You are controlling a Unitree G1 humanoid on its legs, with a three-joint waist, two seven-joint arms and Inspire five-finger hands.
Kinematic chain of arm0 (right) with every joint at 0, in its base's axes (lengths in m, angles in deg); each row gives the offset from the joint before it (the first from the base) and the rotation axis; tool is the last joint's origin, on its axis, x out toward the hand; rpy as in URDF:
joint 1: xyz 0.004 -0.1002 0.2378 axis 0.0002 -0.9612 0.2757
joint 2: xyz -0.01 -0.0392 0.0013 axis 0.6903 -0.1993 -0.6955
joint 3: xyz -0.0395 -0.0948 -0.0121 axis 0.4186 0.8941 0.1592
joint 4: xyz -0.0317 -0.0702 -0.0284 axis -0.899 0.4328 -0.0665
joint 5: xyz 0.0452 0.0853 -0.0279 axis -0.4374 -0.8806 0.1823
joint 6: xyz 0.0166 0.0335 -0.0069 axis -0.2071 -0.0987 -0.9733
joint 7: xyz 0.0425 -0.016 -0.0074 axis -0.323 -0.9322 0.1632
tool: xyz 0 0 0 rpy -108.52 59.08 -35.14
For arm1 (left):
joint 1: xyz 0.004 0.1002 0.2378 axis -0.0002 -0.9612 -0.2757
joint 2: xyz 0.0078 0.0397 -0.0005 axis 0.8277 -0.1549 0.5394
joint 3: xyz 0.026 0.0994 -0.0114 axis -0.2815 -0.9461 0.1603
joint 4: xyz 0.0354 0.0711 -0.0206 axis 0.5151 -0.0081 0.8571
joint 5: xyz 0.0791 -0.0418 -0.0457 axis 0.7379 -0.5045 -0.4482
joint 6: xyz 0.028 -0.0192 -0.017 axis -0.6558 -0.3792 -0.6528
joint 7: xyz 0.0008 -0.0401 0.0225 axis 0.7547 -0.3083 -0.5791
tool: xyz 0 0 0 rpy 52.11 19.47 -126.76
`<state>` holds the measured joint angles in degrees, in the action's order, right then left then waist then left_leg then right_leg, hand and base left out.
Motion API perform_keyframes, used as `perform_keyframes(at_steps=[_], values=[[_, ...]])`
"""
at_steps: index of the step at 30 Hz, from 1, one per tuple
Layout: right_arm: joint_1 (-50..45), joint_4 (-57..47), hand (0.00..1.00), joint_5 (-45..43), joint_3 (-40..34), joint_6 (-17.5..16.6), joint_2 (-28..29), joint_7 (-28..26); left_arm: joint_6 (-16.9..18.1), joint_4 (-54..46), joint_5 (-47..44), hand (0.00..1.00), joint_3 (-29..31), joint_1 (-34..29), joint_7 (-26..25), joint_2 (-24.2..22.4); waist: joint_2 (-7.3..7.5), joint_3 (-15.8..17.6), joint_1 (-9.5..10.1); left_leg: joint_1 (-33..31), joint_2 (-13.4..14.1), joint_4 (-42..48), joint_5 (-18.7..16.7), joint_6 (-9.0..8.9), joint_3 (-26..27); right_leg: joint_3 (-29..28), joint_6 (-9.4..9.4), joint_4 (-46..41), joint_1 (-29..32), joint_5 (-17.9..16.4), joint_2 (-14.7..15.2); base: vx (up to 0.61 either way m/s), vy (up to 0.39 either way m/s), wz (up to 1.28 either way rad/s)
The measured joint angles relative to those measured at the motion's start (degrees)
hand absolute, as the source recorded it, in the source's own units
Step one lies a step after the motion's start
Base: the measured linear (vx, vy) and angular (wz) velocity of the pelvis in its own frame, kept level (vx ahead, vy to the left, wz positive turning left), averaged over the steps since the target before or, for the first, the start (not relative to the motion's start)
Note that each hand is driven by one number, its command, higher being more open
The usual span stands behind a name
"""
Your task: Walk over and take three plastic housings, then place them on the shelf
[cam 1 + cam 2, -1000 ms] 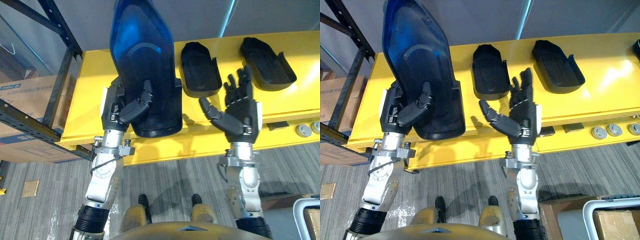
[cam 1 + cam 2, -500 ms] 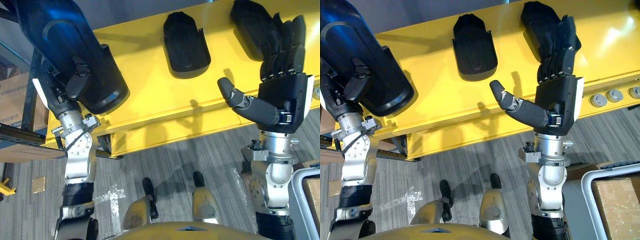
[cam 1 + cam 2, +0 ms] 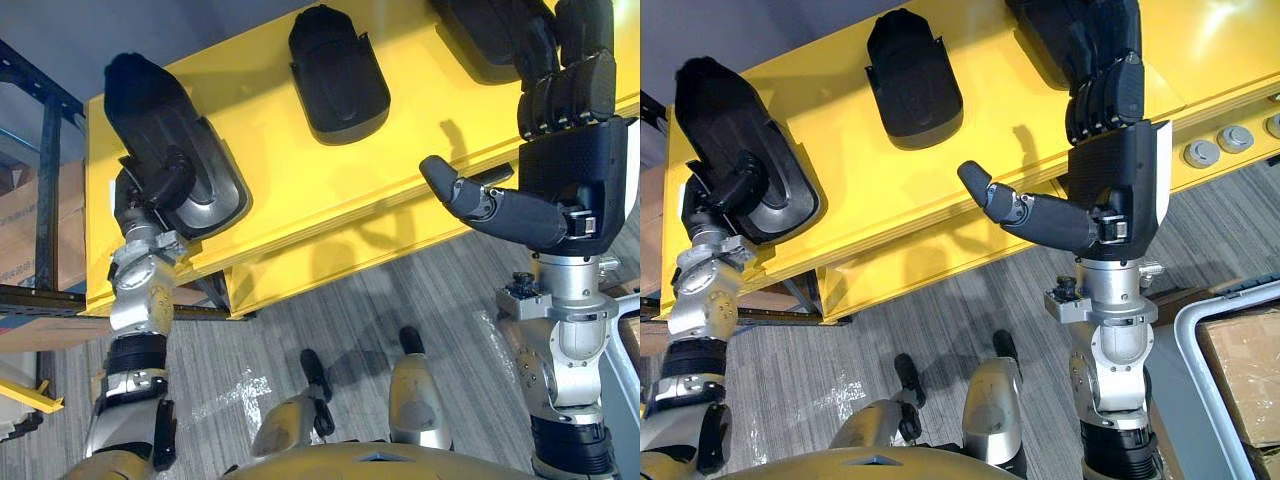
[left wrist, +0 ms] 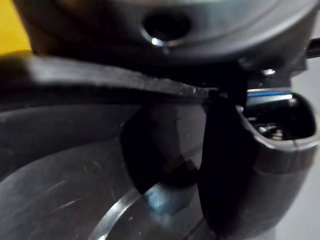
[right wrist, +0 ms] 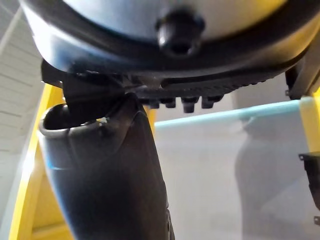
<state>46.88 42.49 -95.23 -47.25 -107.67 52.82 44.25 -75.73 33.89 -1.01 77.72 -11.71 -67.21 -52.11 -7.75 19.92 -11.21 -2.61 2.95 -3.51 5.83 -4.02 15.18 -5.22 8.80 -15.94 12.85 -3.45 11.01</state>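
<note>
My left hand point(image 3: 148, 200) is shut on a black plastic housing point(image 3: 165, 120), its thumb curled over the near rim, at the left end of the yellow table point(image 3: 290, 190). Seen from the left wrist, the thumb point(image 4: 260, 165) presses on the housing's glossy inside point(image 4: 70, 170). A second housing point(image 3: 338, 75) lies hollow side up on the middle of the table. Behind my right hand sits a third housing point(image 3: 1045, 35), partly hidden. My right hand point(image 3: 575, 165) hangs open and empty above the table's front edge, fingers straight, thumb point(image 3: 1025, 208) pointing left.
A dark metal shelf rack point(image 3: 45, 150) with cardboard boxes point(image 3: 20, 225) stands left of the table. Round silver buttons point(image 3: 1220, 145) sit on the table's front at right. A grey bin holding a cardboard box point(image 3: 1245, 370) is at lower right. Grey carpet lies below.
The camera has shifted. My left hand has tipped the housing down from upright so it lies low over the table's left end. My right hand has risen towards the camera, still open.
</note>
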Motion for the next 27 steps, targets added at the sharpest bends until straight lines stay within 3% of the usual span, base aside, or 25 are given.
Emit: perform_keyframes(at_steps=[3,4,11,20,27], values=[[0.41,-0.03,1.0,-0.08,1.61,0.46,-0.95,-0.35,-0.13,3.17,-1.14,0.0,-0.11,1.37,2.96,1.48,-1.06,0.52,-0.17,0.24,-0.11,-0.81,0.36,-0.08,0.17,-0.05,0.15,-0.14,0.13,0.08,0.03,0.0,0.0,0.0],[0.42,-0.03,1.0,-0.11,2.27,0.68,-1.43,-0.46,-0.27,4.8,-1.15,1.0,-0.34,2.41,3.82,1.84,-1.3,0.64,-0.17,0.22,-0.14,-0.81,0.3,-0.16,0.24,-0.06,0.25,-0.16,0.14,0.14,0.07,0.0,0.0,0.0],[3.21,-1.17,1.0,-2.35,5.05,0.78,-2.66,-1.55,-0.75,10.08,-1.05,1.0,-0.97,7.5,4.67,3.71,-1.52,1.63,-0.93,-0.38,-0.03,-0.73,0.44,-0.12,4.28,-0.26,0.96,-0.38,0.84,0.31,0.99,-0.01,-0.001,0.03],[6.56,-2.74,1.0,-3.57,9.62,0.85,-2.5,-1.49,-0.66,11.88,-1.02,1.0,-2.33,13.47,-3.06,3.93,0.07,2.69,-1.35,-1.25,-0.13,-0.75,1.17,0.21,6.61,-1.28,1.52,-0.85,2.32,0.73,1.28,0.0,-0.009,-0.02],[6.43,-2.92,1.0,-3.56,10.94,0.84,-1.38,-1.87,2.99,12.25,-1.85,1.0,-4.39,15.55,-7.5,3.79,0.98,3.23,-1.97,-0.59,-0.11,-0.98,1.68,0.75,6.88,-1.39,2.24,0.37,1.35,1.35,1.18,0.04,-0.028,-0.01]])
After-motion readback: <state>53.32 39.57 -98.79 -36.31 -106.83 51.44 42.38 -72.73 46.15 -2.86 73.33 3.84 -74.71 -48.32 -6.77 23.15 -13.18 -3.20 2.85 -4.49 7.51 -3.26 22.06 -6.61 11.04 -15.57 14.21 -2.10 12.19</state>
